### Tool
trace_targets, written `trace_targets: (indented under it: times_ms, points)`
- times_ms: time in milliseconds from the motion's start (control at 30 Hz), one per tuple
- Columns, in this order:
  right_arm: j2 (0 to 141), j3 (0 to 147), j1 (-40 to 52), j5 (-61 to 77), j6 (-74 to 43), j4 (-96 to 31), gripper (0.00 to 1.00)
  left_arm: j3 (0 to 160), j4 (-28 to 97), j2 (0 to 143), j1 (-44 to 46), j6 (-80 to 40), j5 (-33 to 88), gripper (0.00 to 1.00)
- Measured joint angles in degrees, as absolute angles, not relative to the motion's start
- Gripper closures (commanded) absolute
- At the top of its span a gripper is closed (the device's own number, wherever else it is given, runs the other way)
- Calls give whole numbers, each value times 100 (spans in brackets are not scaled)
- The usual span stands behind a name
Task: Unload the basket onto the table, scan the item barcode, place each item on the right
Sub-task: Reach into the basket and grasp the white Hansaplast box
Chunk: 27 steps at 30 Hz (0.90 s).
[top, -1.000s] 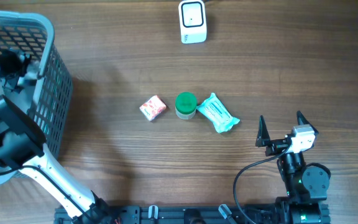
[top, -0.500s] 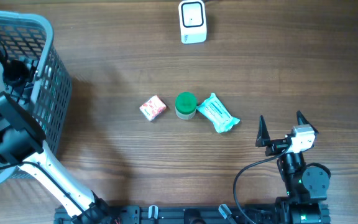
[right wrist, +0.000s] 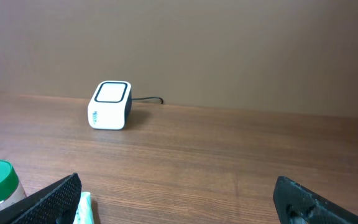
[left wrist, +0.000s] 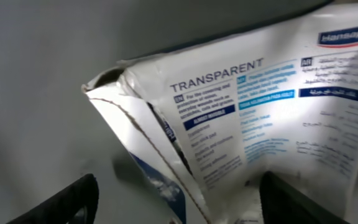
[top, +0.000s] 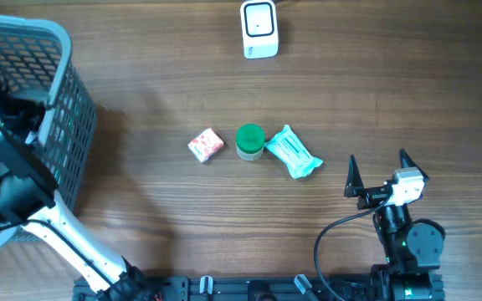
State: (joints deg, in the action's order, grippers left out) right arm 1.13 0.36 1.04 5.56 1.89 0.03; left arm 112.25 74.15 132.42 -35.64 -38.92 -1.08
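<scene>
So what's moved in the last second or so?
The left fingers, apart over a white box in the basket, slid slightly back toward the robot. Nothing visibly gripped or dropped. The right fingers, scanner, pink packet, green jar and teal pouch stayed put.

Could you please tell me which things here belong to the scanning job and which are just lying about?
Job: scanner; plaster box, in front of the left gripper; probably the basket.
Lying about: pink box; green-lidded jar; teal packet; right gripper, open.
</scene>
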Motion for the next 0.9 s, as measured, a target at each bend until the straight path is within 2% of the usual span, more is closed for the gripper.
trace_targets:
  times_ms: [33, 67, 300, 500, 700, 900]
  points:
    - [113, 36, 104, 558, 189, 3, 0, 11229, 7581, 13238, -3677, -3909, -126, 5]
    - [113, 34, 104, 558, 189, 5, 0, 11229, 7767, 13231, -3800, -3935, -154, 0]
    - [113, 36, 104, 556, 189, 5, 0, 11190, 7894, 12945, -4233, -3979, -309, 0]
    - [113, 36, 104, 556, 189, 5, 0, 11190, 7885, 12582, -4222, -4383, 276, 0]
    - [113, 36, 104, 556, 189, 5, 0, 11128, 7907, 12582, -4174, -5754, 305, 0]
    - [113, 36, 104, 558, 189, 5, 0, 10840, 7594, 12582, -3765, -7199, -473, 0]
